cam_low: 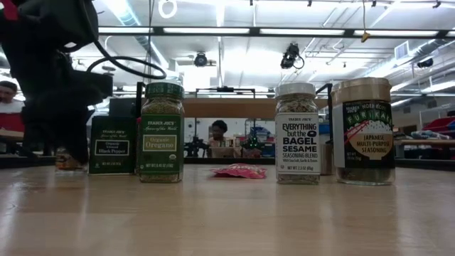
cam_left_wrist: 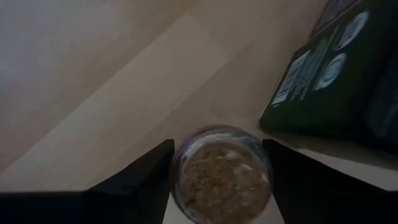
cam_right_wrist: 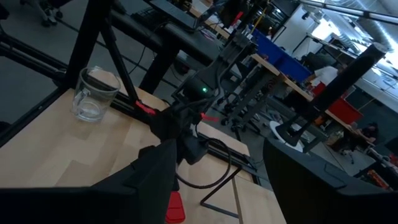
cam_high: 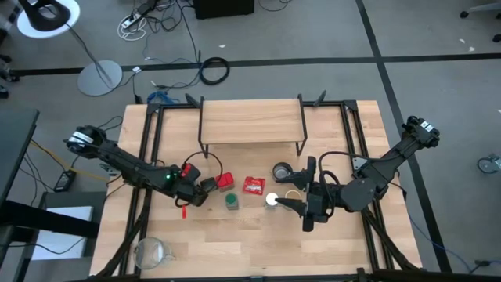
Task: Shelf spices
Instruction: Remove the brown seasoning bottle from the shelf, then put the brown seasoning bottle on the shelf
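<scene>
Low over the table's left middle, my left gripper [cam_high: 192,196] [cam_left_wrist: 216,146] points steeply down, open. A small clear jar of tan spice [cam_left_wrist: 222,177] stands between its fingers, bottom on the table [cam_low: 67,162]. Beside it stand the dark square tin [cam_low: 112,146] [cam_left_wrist: 329,74], red tin [cam_high: 225,181], green jar [cam_high: 232,201] [cam_low: 162,135], white-capped jar [cam_high: 272,199] [cam_low: 297,135] and tan-lidded jar [cam_low: 362,131]. The shelf [cam_high: 250,121], a light plank on black legs, stands at the far middle. My right gripper [cam_high: 291,205] [cam_right_wrist: 217,180] hangs high and level, open, with nothing between its fingers. My left gripper comes from above, slanting down, with one finger [cam_left_wrist: 155,171] on each side of the small jar's rim [cam_left_wrist: 180,155]. I cannot tell whether the fingers touch the jar. The jar stands upright on the table.
A flat red packet [cam_high: 254,185] [cam_low: 240,171] and a round metal cup [cam_high: 282,171] lie among the spices. A glass mug [cam_high: 150,252] [cam_right_wrist: 93,93] stands at the near left corner. The arms' black frames run along both table sides. People sit in the room behind.
</scene>
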You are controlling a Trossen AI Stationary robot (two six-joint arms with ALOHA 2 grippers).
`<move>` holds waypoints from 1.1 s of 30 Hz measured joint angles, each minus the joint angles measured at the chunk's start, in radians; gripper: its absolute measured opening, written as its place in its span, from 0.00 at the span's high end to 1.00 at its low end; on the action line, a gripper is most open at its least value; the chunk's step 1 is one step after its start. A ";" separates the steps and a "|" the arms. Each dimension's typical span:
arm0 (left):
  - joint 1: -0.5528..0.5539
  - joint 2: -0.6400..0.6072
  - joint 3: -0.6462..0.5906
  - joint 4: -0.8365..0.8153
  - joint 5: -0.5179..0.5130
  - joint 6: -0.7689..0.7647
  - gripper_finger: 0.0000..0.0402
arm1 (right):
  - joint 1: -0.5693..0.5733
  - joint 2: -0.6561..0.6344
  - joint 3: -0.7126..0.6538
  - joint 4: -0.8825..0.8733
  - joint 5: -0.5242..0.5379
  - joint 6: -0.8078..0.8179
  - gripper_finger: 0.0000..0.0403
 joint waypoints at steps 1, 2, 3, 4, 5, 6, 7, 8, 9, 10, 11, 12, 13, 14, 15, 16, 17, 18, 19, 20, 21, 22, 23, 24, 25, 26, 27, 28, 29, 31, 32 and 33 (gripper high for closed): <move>0.000 -0.006 0.000 0.000 -0.001 -0.003 0.39 | 0.000 0.000 0.000 0.000 0.000 0.000 0.40; 0.000 -0.011 0.000 0.000 -0.001 -0.007 0.39 | -0.001 0.000 0.000 0.000 0.000 0.000 0.40; 0.000 -0.018 0.000 -0.001 -0.001 -0.014 0.39 | -0.002 0.000 0.000 0.000 0.000 0.000 0.40; 0.000 -0.030 0.000 -0.001 0.000 -0.024 0.39 | -0.004 0.000 0.000 0.000 0.000 0.000 0.40; 0.000 -0.046 0.000 -0.001 -0.001 -0.026 0.39 | -0.005 0.000 0.000 0.000 0.000 0.000 0.40; 0.000 -0.061 0.001 -0.002 -0.001 -0.027 0.39 | -0.005 0.000 0.000 0.000 0.000 0.000 0.40; 0.000 -0.077 0.001 -0.005 -0.001 -0.027 0.39 | -0.005 0.000 0.000 0.000 0.000 0.000 0.40; 0.000 -0.095 0.001 -0.008 -0.003 -0.027 0.39 | -0.005 0.000 0.000 0.000 -0.001 0.000 0.40; 0.000 -0.117 0.001 -0.013 -0.009 -0.027 0.39 | -0.006 0.000 0.000 0.000 -0.002 0.000 0.40; 0.000 -0.140 0.001 -0.016 -0.015 -0.027 0.39 | -0.006 0.000 0.000 0.000 -0.005 0.000 0.40; 0.000 -0.159 0.001 -0.015 -0.023 -0.027 0.39 | -0.006 0.000 0.000 0.000 -0.006 0.000 0.40; 0.000 -0.182 0.002 -0.014 -0.036 -0.027 0.39 | -0.006 0.000 0.000 0.000 -0.006 0.001 0.40; -0.001 -0.205 0.002 -0.013 -0.049 -0.026 0.39 | -0.006 0.000 0.000 0.000 -0.006 0.006 0.40; -0.001 -0.229 0.002 -0.007 -0.063 -0.024 0.39 | -0.008 0.000 0.000 0.000 -0.006 0.010 0.40; -0.001 -0.256 0.002 0.010 -0.079 -0.014 0.39 | -0.009 0.000 0.000 0.000 -0.008 0.013 0.40; -0.001 -0.278 0.002 0.031 -0.096 0.005 0.39 | -0.010 0.000 0.000 0.000 -0.008 0.014 0.40; -0.001 -0.299 0.002 0.051 -0.113 0.025 0.39 | -0.011 0.000 0.000 0.000 -0.009 0.015 0.40; -0.001 -0.322 0.002 0.074 -0.131 0.046 0.39 | -0.012 0.000 0.000 0.000 -0.008 0.015 0.40; -0.001 -0.344 0.002 0.106 -0.152 0.075 0.39 | -0.013 0.000 0.000 0.000 -0.008 0.015 0.40; -0.001 -0.362 0.002 0.142 -0.173 0.110 0.39 | -0.014 0.000 0.000 0.000 -0.008 0.015 0.40; -0.001 -0.377 0.002 0.177 -0.189 0.141 0.39 | -0.014 0.000 0.000 0.000 -0.008 0.015 0.40; -0.001 -0.392 0.003 0.210 -0.204 0.177 0.39 | -0.013 0.000 0.000 0.000 -0.008 0.015 0.40; -0.001 -0.406 0.003 0.237 -0.219 0.211 0.39 | -0.013 0.000 0.000 0.000 -0.008 0.015 0.40; 0.000 -0.416 0.003 0.267 -0.231 0.238 0.39 | -0.013 0.000 0.000 0.000 -0.008 0.015 0.40; 0.001 -0.424 0.004 0.297 -0.247 0.263 0.39 | -0.013 0.000 0.000 0.000 -0.008 0.015 0.40; 0.001 -0.429 0.004 0.316 -0.257 0.286 0.39 | -0.013 0.000 0.000 0.000 -0.008 0.016 0.40; 0.001 -0.433 0.004 0.327 -0.267 0.303 0.39 | -0.013 0.000 0.000 0.000 -0.008 0.016 0.40; 0.001 -0.433 0.004 0.341 -0.271 0.317 0.39 | -0.013 0.000 0.000 0.000 -0.008 0.016 0.40; 0.001 -0.433 0.004 0.354 -0.272 0.326 0.39 | -0.013 0.000 0.000 0.000 -0.008 0.016 0.40; 0.001 -0.433 0.004 0.356 -0.270 0.340 0.39 | -0.013 0.000 0.000 0.000 -0.008 0.016 0.40; 0.001 -0.433 0.004 0.362 -0.267 0.342 0.39 | -0.013 0.000 0.000 0.000 -0.008 0.016 0.40; 0.001 -0.432 0.004 0.366 -0.266 0.342 0.39 | -0.013 0.000 0.000 0.000 -0.008 0.016 0.40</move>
